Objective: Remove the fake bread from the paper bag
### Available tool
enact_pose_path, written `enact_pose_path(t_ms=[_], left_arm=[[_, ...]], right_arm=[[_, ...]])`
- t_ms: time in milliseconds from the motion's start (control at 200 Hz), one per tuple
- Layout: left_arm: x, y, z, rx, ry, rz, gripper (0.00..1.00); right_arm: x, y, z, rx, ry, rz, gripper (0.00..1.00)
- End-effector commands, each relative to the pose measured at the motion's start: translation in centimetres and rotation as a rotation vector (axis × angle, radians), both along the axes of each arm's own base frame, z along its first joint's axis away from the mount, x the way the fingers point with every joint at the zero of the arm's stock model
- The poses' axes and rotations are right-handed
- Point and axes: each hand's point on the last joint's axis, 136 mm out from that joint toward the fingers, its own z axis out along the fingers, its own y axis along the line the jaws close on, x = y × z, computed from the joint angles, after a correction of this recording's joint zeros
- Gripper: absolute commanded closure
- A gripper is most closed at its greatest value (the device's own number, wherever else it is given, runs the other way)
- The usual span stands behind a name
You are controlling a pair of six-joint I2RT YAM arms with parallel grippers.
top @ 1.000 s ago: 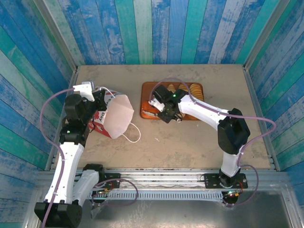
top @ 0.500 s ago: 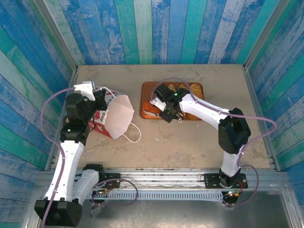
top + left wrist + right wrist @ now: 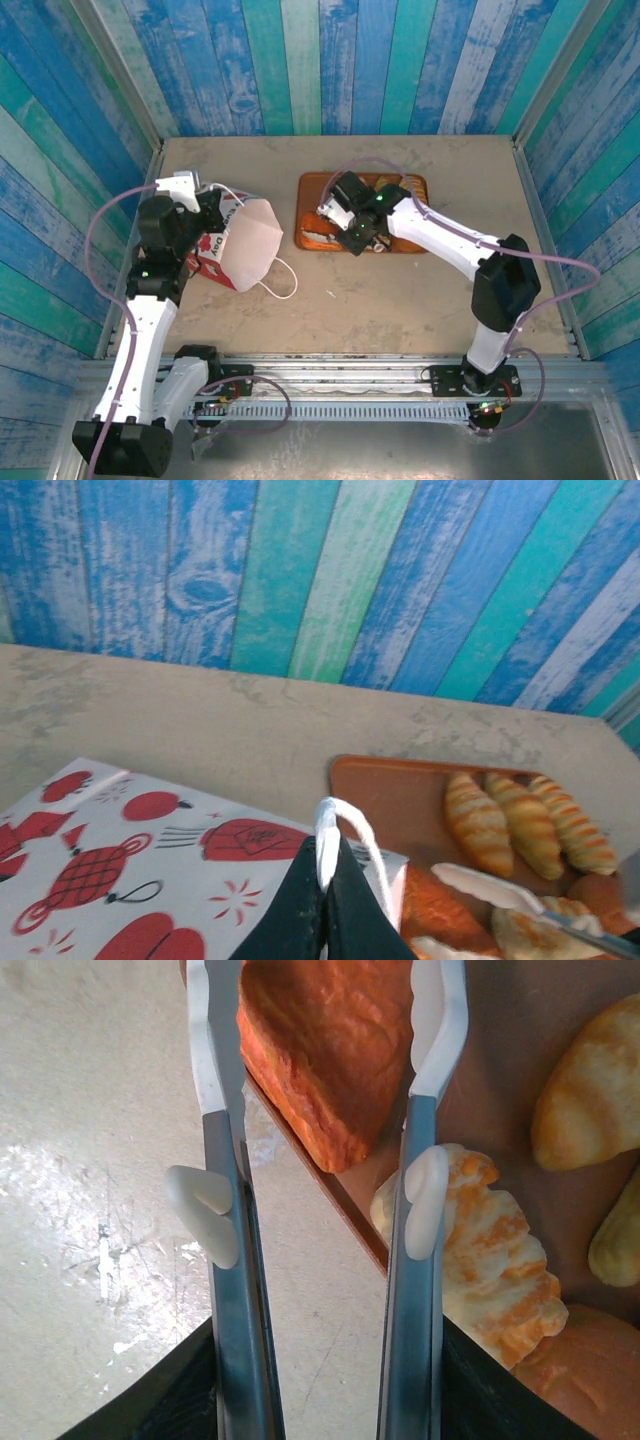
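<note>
From above: the paper bag (image 3: 240, 245) is laid sideways by the table's (image 3: 400, 290) left edge, mouth turned right; fake bread (image 3: 405, 190) is seen on the tray (image 3: 310, 185). Left wrist: its cord handle (image 3: 340, 830) is pinched in the closed left gripper (image 3: 325, 910). Right wrist: tongs (image 3: 225, 1210) are clamped in the right gripper (image 3: 325, 1405)

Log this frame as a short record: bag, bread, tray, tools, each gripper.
paper bag: tipped over, left of the tray
left gripper: fingers shut on the cord handle
right gripper: holds tongs over the tray
tongs: tips straddle an orange-brown pastry; contact unclear
fake bread: several pieces on the tray
</note>
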Motion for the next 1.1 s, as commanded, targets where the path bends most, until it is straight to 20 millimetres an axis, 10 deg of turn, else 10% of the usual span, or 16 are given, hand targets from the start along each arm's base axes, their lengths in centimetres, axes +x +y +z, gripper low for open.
enact_pose_path(t_ms=[0,1097], left_arm=[[-0.3,1.7,1.0,0.087,-0.011,0.078,1.00],[-3.2,4.5,1.9,0.221,-0.118,0.214,1.00]], right_arm=[[-0.5,0.3,2.9,0.113,-0.046,-0.026,0.51],[-10.0,4.6,10.3,0.680,0.067,0.129,0.54]])
